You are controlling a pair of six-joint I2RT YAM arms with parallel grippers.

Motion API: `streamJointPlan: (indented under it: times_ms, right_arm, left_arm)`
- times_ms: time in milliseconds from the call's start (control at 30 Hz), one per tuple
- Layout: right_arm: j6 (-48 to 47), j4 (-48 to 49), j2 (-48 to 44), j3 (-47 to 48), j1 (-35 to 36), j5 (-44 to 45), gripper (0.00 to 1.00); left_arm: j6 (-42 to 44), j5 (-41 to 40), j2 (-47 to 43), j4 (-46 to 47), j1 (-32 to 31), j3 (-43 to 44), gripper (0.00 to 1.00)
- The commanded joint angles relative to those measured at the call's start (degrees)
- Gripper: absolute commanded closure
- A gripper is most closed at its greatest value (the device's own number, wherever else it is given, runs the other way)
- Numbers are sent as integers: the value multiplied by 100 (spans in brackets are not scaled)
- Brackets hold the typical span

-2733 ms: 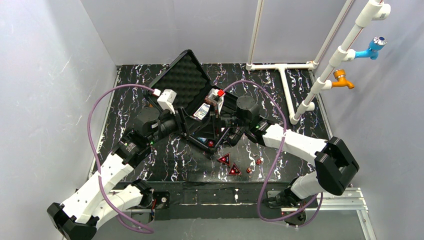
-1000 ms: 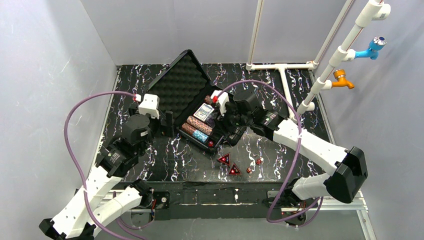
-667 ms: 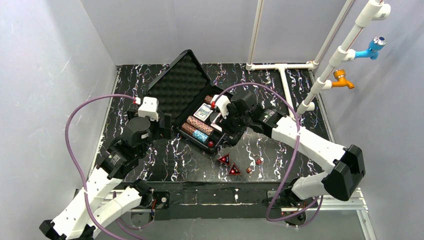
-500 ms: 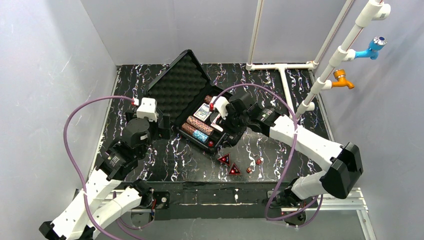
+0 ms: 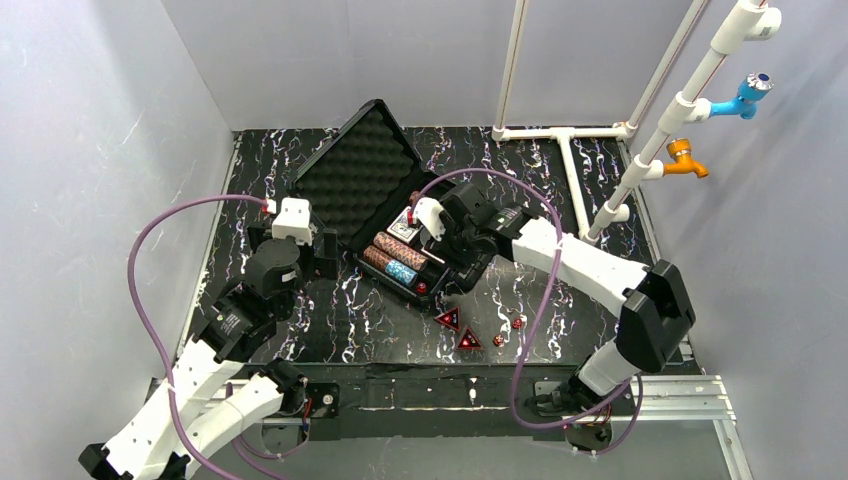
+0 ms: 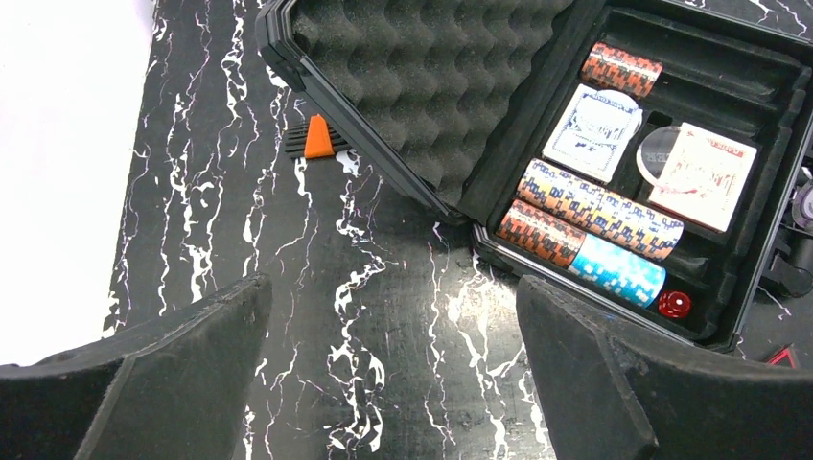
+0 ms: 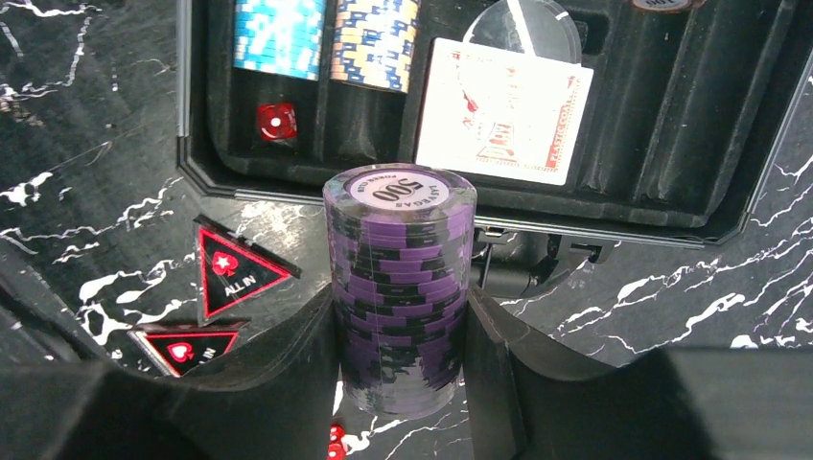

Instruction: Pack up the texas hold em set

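The roll of purple striped poker chips [image 7: 398,297] sits clamped between the right arm's black fingers [image 7: 288,359], which stand half-spread against its sides. Its "500" end cap points to 12 o'clock in the right wrist view, so the long axis runs from 6 to 12, seemingly in line with the lanes of the open black plastic case [image 7: 460,203]. The tray lies straight ahead at 12 o'clock. The bare lanes [image 7: 671,96] are at about 1 o'clock from the roll, beyond the red-backed card deck [image 7: 503,110]. The blue chip roll [image 7: 278,34] and a small red die [image 7: 276,121] fill the lanes at 11 o'clock. That offset toward 1 o'clock is probably what the placement turns on. How high the roll hangs above the case's near rim I cannot tell.

Two red triangular "ALL IN" markers [image 7: 235,273] lie on the black marbled desk [image 7: 58,192] at 9 o'clock, outside the case.

The right arm is plainly the nearer one. The left arm's fingers [image 6: 192,364] hang wide apart with nothing between them, over bare desk at 9 o'clock of the case in the top view.

Against a second ago, the right wrist has slid toward 9 o'clock across the tray and its elbow has folded in toward the bases. The left arm has eased slightly toward 6 o'clock. Further back, it reached over the tray itself.
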Motion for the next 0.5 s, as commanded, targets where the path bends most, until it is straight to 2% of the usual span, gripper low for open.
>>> streamJointPlan:
  times_ms: [0, 200, 467]
  right_arm:
    - [168, 33, 267, 597, -6, 400, 99]
    - [314, -306, 710, 995, -6, 810, 99]
    - [302, -255, 980, 1002, -6, 1249, 99]
  left_arm:
    - [72, -225, -48, 16, 28, -34, 2]
    - [87, -256, -105, 21, 28, -71, 2]
    - [101, -253, -113, 23, 28, -78, 2]
